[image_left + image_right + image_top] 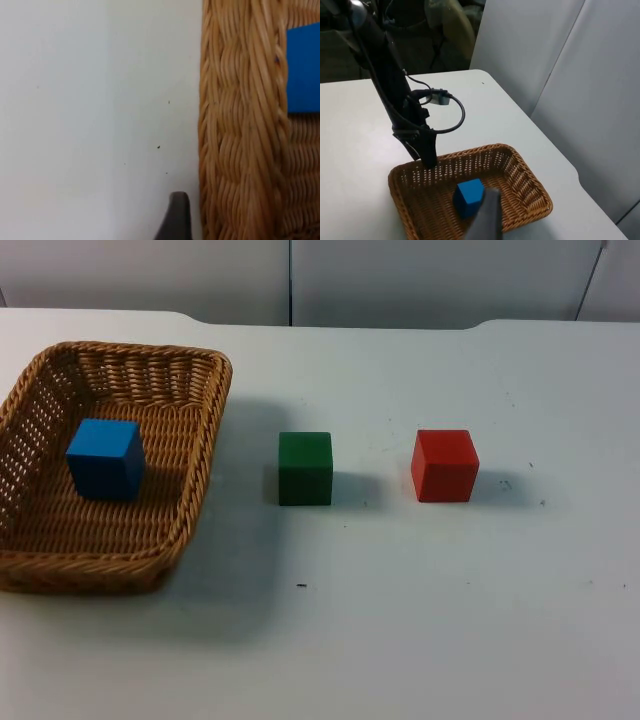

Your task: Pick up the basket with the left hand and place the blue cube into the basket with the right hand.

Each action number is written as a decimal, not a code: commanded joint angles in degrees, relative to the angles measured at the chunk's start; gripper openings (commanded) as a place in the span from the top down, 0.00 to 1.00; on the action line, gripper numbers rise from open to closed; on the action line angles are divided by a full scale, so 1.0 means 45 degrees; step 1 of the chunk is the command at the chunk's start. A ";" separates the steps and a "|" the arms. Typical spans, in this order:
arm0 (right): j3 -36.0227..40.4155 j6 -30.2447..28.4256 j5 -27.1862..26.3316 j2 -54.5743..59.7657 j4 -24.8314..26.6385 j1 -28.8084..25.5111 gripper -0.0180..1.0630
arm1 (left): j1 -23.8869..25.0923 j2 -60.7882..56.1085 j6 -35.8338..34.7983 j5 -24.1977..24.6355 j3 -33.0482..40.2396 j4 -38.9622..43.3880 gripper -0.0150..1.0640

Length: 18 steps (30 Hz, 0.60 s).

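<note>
On the white table (450, 620), at its left side, a woven wicker basket (205, 440) of rectangular shape is seen, with the blue cube (104, 458) lying inside on its floor. The left gripper (428, 160) is held at the basket's far rim; it is partly open. The right gripper (487, 215) hangs high above basket and cube, apart from both; its state cannot be told. A green cube (305, 468) and a red cube (445, 465) are noted beside the basket.
</note>
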 commanded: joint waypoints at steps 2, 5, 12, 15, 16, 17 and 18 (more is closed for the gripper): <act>0.0048 0.0042 -0.0004 -0.0127 0.0086 -0.0049 0.28 | -0.0008 -0.0481 -0.0302 -0.0019 -0.0098 -0.0004 0.33; 0.0048 0.0014 -0.0008 -0.0127 0.0086 -0.0049 0.28 | -0.0008 -0.0990 -0.0302 -0.0146 -0.0098 -0.0004 0.33; 0.0048 -0.0041 -0.0008 -0.0127 0.0060 -0.0049 0.28 | -0.0008 -0.2860 -0.0516 -0.0480 -0.0098 0.0040 0.33; 0.0048 -0.0070 -0.0062 -0.0127 0.0030 -0.0049 0.28 | -0.0008 -0.3703 -0.0708 -0.0407 -0.0098 0.0070 0.33; 0.0048 -0.0070 -0.0114 -0.0127 0.0006 -0.0049 0.28 | -0.0008 -0.4079 -0.0752 -0.0377 -0.0098 0.0070 0.33; 0.0048 -0.0070 -0.0179 -0.0127 -0.0017 -0.0049 0.28 | -0.0008 -0.4465 -0.0931 -0.0377 -0.0098 0.0098 0.33; 0.0048 -0.0070 -0.0260 -0.0127 -0.0017 -0.0049 0.28 | -0.0008 -0.4971 -0.1028 -0.0377 -0.0098 0.0098 0.33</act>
